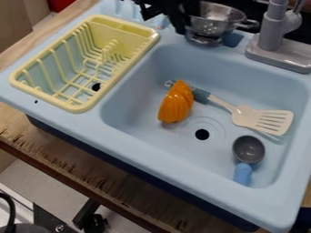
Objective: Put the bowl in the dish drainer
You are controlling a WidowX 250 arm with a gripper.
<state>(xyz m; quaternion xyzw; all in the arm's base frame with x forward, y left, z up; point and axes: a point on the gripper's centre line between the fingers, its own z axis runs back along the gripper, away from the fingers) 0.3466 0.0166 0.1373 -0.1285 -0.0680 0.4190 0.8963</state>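
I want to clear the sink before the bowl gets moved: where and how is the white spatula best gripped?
Probably by the narrow neck of the spatula, coming from above and closing across its length. It lies flat-side up, so the wide slotted blade offers a poorer hold, and the orange piece crowds the teal handle.
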